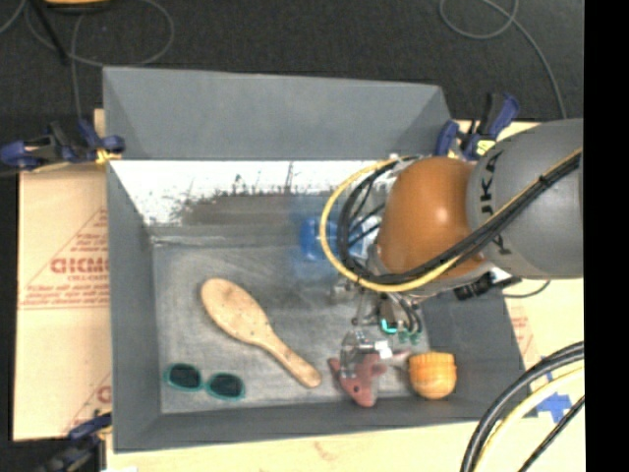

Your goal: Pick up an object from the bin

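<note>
I am low in the near right corner of the bin (275,116), with my fingers (369,350) right above a small dark red, lumpy thing (358,382) that lies on the floor by the near wall. From above, my wrist and its cables cover much of the tips, so I cannot tell whether they are open or closed, nor whether they touch the red thing or stop just short of it. Just beside it, toward the right wall, sits a rounded orange thing (432,374). The two are close but look apart. A wooden brush (251,327) lies slantwise across the middle of the floor, its handle end pointing toward the red thing and stopping near it. A pair of teal sunglasses (204,382) rests well apart in the near left corner, and a blue thing (313,239) stands against the far wall, partly behind my arm. I judge the step in hand to be the descent onto the pick, with the lift not yet done, since the red thing lies flat on the floor. The next move calls for a tip on each side of the red lump, clear of the orange neighbour and the brush handle, then a firm closing before I rise. The near wall is close, so I should come straight up to avoid scraping it or knocking the piece loose.
</note>
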`<move>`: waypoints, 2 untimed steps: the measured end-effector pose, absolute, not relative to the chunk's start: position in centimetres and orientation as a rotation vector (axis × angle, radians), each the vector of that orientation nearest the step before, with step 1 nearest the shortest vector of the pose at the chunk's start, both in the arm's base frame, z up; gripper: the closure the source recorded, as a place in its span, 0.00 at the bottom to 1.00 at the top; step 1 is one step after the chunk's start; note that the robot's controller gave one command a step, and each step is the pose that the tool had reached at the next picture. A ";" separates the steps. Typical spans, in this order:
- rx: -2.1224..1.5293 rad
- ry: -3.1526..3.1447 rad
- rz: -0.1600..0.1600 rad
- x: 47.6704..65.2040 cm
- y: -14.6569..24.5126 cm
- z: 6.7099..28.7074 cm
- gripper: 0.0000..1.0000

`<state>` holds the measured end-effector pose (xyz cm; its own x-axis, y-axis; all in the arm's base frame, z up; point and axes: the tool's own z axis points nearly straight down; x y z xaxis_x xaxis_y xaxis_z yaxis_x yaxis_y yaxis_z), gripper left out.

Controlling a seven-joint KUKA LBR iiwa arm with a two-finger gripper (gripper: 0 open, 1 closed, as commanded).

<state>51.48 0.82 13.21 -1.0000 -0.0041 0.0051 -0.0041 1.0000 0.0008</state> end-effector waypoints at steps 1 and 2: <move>0.007 -3.144 -0.001 51.7 0.8 13.6 0.00; 0.558 -3.088 0.000 48.3 -1.9 7.3 1.00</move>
<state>48.35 -1.93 7.28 -0.9367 -0.3500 0.0032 -0.3500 0.9367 0.0003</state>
